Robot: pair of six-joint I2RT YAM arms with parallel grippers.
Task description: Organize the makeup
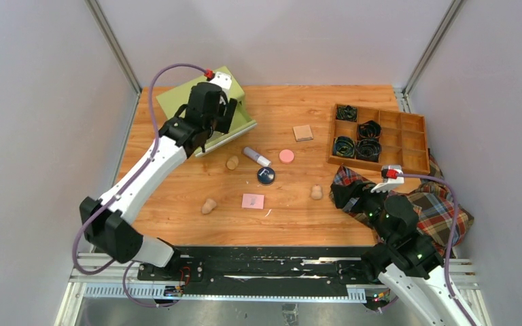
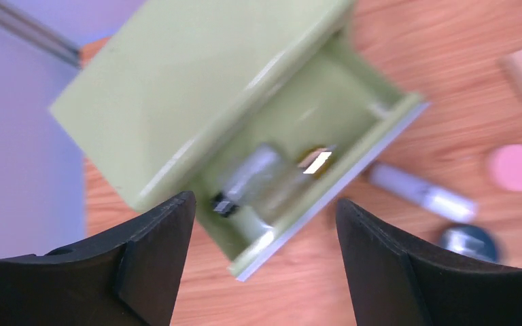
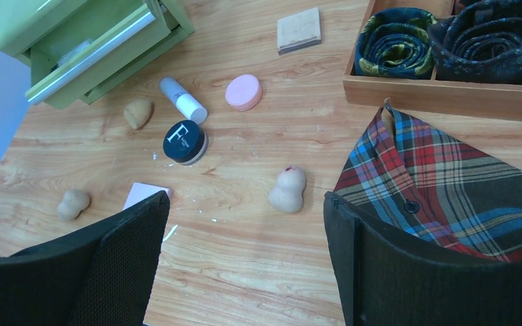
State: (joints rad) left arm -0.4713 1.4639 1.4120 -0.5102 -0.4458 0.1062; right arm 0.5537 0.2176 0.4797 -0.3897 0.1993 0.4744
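- Top external view: most of the makeup lies loose mid-table. The white tube, pink round disc and navy compact sit close together, and the pink square pad lies nearer the arms.
- Three tan sponges lie scattered around them: one near the tube, one near-left, one near-right. The tan square lies further back.
- Clear bottles lie inside the open drawer of the green box.
- The left gripper hangs above that drawer, fingers spread and empty, with the tube and compact off to its right.
- The right gripper is also parted and empty. The near-right sponge lies just beyond its fingertips, beside the plaid cloth.
- Handling, as judged:
  - The sponges look light and squashy, best pinched at the waist.
  - The tube is stiff and may roll, so grip it across its middle.
  - The compact and disc are hard, low and slick, so grip them across their width.
  - The pad is thin and flat, so it needs an edge grip.
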